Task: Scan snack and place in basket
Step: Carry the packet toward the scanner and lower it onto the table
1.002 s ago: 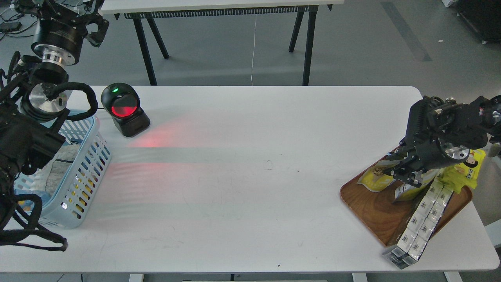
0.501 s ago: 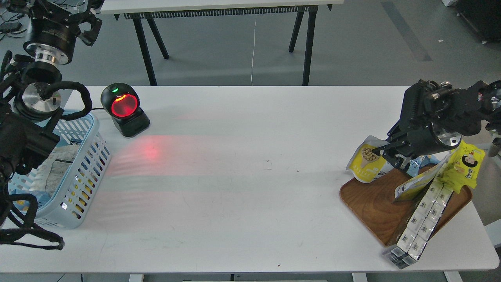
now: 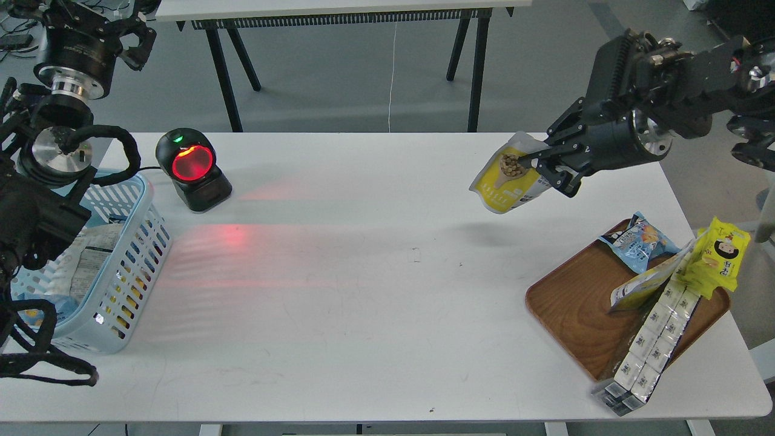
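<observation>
The right gripper (image 3: 545, 166) has risen off the wooden tray (image 3: 575, 303) and swung up and toward the middle of the table (image 3: 363, 272). It now hangs in the air above the table's far right part, where half a second ago it sat low at the tray's far corner. Its two fingers are clamped on the upper edge of the snack pouch (image 3: 505, 181), which has come up with it. The pouch hangs tilted, clear of the table, its yellow panel with the round beige beans facing the head camera. A soft shadow lies on the table beneath it. There is dark text on the pouch, but it is too small to read.

With the arm gone from the tray, a blue crinkled bag (image 3: 639, 239) now shows at the tray's far edge. The bright yellow packet with a cartoon face (image 3: 720, 257) and the row of silver-white sachets (image 3: 651, 339) lie as they did before, the sachets hanging over the tray's near rim; their print cannot be made out.

The barcode scanner (image 3: 192, 169) glows red at the table's far left, casting red light on the surface. The light blue basket (image 3: 130, 254) stands at the left edge, well apart from the pouch, with packets inside. The left gripper (image 3: 130, 36) is raised above the far left corner, hardly changed; whether its fingers are apart or together I cannot tell.
</observation>
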Controlling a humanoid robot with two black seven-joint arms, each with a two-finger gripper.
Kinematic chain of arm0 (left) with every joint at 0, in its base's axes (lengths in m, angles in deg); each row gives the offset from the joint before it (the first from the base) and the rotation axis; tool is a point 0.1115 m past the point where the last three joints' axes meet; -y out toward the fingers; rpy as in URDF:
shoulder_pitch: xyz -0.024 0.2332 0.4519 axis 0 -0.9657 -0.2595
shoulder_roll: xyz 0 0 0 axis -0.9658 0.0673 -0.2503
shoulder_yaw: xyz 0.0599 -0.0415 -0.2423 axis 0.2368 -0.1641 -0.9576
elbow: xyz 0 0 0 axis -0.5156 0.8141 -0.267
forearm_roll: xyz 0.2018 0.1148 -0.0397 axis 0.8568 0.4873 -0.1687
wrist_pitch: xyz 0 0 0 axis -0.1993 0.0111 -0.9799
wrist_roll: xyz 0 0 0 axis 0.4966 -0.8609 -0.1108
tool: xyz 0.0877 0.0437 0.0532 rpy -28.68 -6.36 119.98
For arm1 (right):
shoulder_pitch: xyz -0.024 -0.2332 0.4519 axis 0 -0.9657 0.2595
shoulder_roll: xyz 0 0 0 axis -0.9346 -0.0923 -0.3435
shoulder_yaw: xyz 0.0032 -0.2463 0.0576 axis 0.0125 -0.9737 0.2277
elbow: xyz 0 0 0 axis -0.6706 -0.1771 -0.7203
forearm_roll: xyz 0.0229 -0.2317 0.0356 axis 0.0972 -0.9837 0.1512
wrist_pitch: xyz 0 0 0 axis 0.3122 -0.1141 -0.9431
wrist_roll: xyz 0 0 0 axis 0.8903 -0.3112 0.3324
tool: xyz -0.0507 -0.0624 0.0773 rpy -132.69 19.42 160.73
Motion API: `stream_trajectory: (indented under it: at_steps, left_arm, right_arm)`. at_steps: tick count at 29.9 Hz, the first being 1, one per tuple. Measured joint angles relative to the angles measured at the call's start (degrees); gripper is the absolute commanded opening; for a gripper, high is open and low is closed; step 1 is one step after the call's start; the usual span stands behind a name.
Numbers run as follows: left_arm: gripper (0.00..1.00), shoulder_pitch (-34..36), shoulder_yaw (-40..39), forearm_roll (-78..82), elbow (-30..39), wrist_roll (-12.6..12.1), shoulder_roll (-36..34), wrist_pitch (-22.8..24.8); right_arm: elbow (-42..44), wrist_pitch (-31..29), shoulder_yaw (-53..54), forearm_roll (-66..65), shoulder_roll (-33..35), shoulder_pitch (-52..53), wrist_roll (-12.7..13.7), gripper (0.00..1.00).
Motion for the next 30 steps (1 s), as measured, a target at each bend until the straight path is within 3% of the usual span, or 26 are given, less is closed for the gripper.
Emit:
stream_trajectory:
  at_steps: [10, 22, 30]
  left_arm:
    - [1.00, 0.0, 0.1, 0.0, 0.0, 0.0, 0.0, 0.0]
    - [1.00, -0.2, 0.1, 0.0, 0.0, 0.1, 0.0, 0.0]
    - [1.00, -0.3, 0.0, 0.0, 0.0, 0.1, -0.1, 0.0]
  right_arm:
    - [3.0, -1.2, 3.0, 4.4, -11.2, -0.3, 0.0, 0.00]
    - [14.4, -1.2, 4.2, 4.8, -27.4, -3.7, 0.0, 0.00]
    - [19.9, -1.1, 4.4, 4.8, -34.6, -7.6, 0.0, 0.00]
